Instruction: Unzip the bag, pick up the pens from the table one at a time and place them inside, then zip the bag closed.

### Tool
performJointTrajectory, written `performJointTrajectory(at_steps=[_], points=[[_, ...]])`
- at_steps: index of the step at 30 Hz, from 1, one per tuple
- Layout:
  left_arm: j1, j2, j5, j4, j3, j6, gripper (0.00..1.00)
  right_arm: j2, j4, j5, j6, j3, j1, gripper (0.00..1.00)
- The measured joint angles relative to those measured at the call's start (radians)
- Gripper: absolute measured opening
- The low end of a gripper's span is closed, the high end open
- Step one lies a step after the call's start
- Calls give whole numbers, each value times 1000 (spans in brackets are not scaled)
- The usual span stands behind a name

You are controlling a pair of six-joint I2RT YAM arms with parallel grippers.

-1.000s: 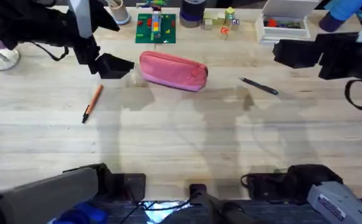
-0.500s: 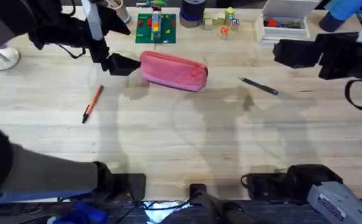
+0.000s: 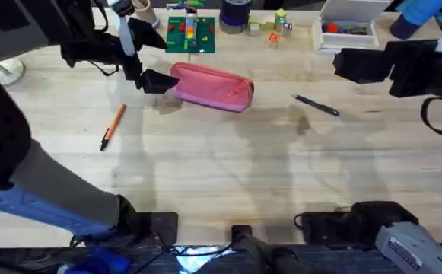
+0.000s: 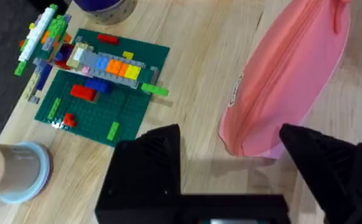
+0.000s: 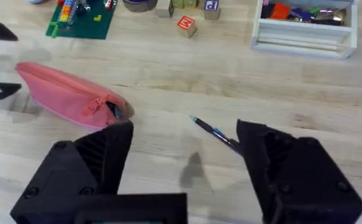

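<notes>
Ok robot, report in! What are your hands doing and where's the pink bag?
Left gripper open at the pink bag's end. Right gripper open, empty, off to the side. Orange pen and black pen on the table. Nothing in the way.

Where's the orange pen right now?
In the overhead view the orange pen lies on the table at the left, below and left of the pink bag, untouched.

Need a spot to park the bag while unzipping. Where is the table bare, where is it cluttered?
Bare: the wide table stretch nearer the arm bases, between the orange pen and the black pen. Crowded: the far edge behind the bag, with the brick plate and white box.
</notes>
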State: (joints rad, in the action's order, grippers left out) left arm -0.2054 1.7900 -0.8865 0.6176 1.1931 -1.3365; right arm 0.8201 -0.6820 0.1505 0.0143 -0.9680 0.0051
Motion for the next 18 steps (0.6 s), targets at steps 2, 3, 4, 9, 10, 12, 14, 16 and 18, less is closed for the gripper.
performJointTrajectory(at_steps=[2,3,4,9,10,12,14,16,18], points=[[0,19,-18,-13,0,0,993,0,0,0,0,0,0,996],[0,27,-26,-19,0,0,993,0,0,0,0,0,0,995],[2,34,-33,-21,0,0,993,0,0,0,0,0,0,995],[15,60,-52,-24,0,0,993,0,0,0,0,0,0,995],[18,62,-55,-28,0,0,994,0,0,0,0,0,0,996],[21,63,-57,-35,0,0,957,0,0,0,0,0,0,996],[23,62,-61,-38,0,1,853,0,0,0,0,0,0,996],[24,62,-63,-38,0,0,689,0,0,0,0,0,0,996],[24,62,-65,-34,0,1,462,0,0,0,0,0,0,996]])
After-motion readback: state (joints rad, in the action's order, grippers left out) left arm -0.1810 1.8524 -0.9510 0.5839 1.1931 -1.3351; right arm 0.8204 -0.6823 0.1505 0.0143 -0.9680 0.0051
